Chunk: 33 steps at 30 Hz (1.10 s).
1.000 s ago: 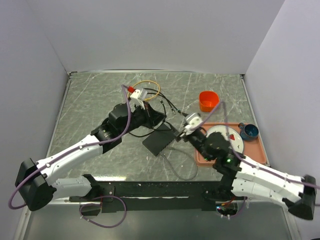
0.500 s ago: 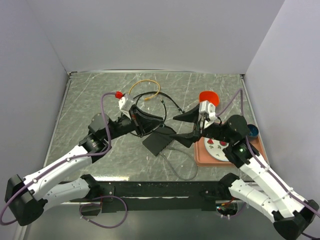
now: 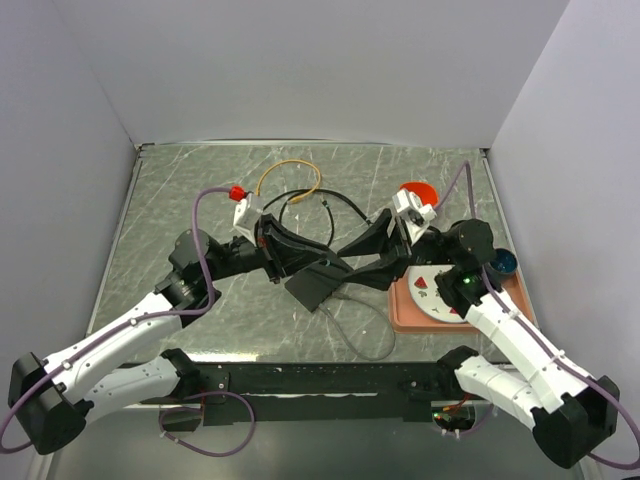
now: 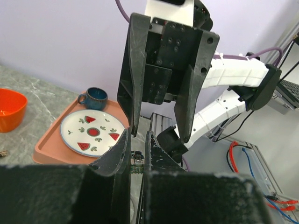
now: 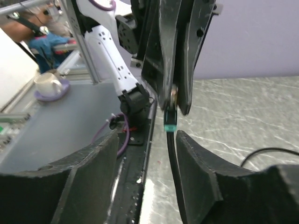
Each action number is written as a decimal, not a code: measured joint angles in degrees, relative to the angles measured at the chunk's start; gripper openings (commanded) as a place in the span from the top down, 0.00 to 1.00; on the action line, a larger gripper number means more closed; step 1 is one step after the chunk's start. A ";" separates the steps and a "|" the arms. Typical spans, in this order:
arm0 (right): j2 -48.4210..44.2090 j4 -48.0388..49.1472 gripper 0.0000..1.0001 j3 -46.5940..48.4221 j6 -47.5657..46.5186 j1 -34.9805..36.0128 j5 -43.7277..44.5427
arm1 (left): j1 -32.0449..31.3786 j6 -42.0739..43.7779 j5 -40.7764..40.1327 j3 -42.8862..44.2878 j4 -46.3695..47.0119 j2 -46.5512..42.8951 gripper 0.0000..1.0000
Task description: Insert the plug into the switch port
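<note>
Plug (image 5: 169, 122) pinched in your left gripper (image 4: 136, 140), nose to nose with the right gripper (image 5: 147, 137).
Your right fingers (image 5: 93, 177) are spread wide, the cable (image 5: 172, 158) dangles off the plug, and the switch (image 3: 318, 285) lies on the table (image 3: 180, 200) at roughly 6 o'clock from the left gripper in the top view.

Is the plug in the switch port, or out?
Out. Right wrist view: the left gripper pinches the plug in mid-air, cable hanging free, no switch attached.
</note>
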 measured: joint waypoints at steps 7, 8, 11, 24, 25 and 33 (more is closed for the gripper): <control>4.46 5.40 0.43 -0.13 6.54 0.00 0.59 | 0.00 -0.76 1.18 0.35 0.98 1.66 0.99; 4.90 5.62 0.44 -0.13 6.95 0.00 0.74 | -0.02 -0.96 1.31 0.57 1.25 1.86 0.99; 5.92 5.97 0.47 -0.13 7.80 0.02 1.07 | -0.07 -1.36 1.53 0.83 2.25 2.14 0.99; 7.93 9.90 0.95 -0.17 11.54 0.85 0.90 | -1.22 -1.62 1.49 1.99 3.72 4.46 0.99; 7.93 9.73 1.00 -0.17 11.45 0.92 0.79 | -1.20 -1.60 1.44 2.01 3.78 4.52 0.99; 7.23 6.01 1.00 -0.15 8.68 0.94 1.73 | -1.18 -1.53 1.05 2.03 3.37 4.87 0.21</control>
